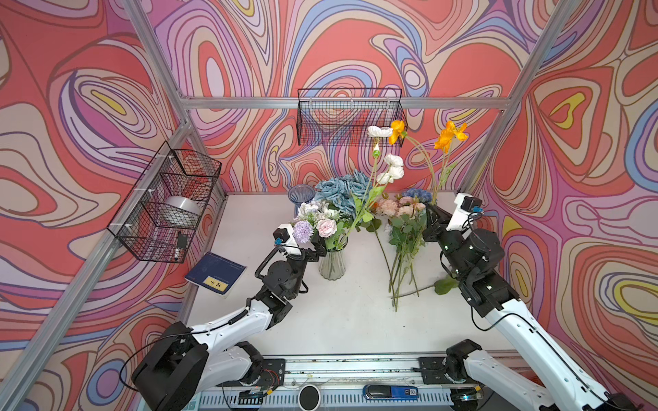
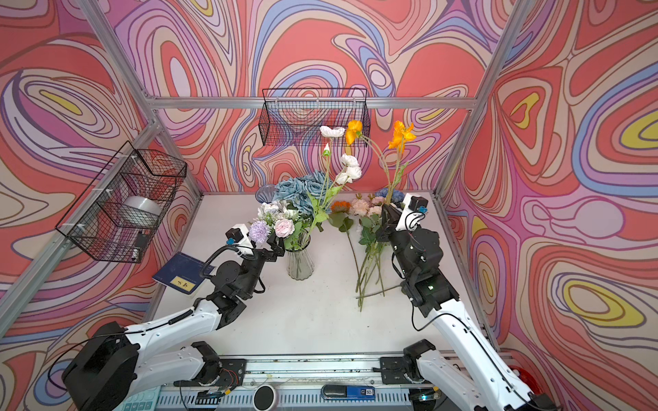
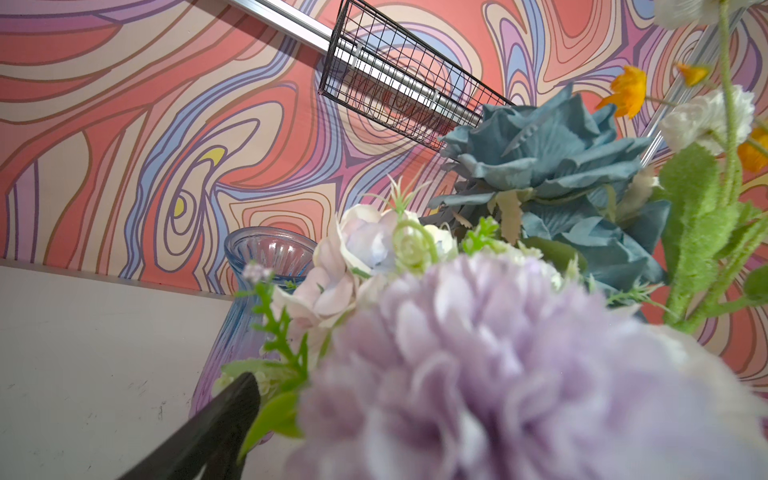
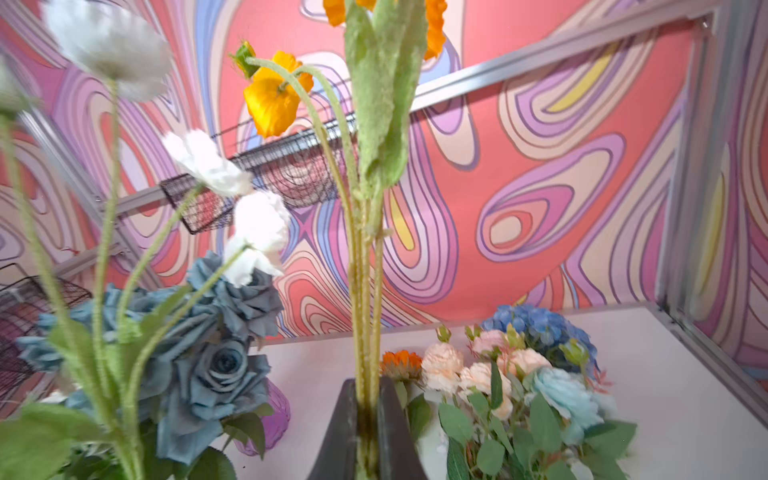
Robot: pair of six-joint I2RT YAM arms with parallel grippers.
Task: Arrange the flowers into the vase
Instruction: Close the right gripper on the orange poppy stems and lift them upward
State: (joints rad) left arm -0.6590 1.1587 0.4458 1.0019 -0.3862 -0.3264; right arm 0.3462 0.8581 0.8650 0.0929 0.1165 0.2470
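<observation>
**A:** Which claw has a flower?

**B:** The right claw is clenched on the fuzzy green stems of the orange poppies. The hold is low on the stems, which stand upright with the blooms high above the claw. How much stem hangs below it is hidden.

**A:** And the left claw?

**B:** The left claw is spread wide, with nothing pinched between its fingers that I can see. It sits just beside the mouth of the clear vase, and the lilac pompom is right over it.

**A:** How will those poppies handle?

**B:** Light, I'd judge, but long and top-heavy. The stems are thin and likely to sway above the claw. The low hold looks sensible for steering the ends into the vase. The heads may catch the white poppies already standing in it, off to the claw's side.

**A:** The rest?

**B:** The loose flowers lie on the counter just beside the right claw. Their petals look soft and the stems stiffer, so take them by the stem, not the bloom. The glass vase looks easy to tip, so go in gently.
</observation>
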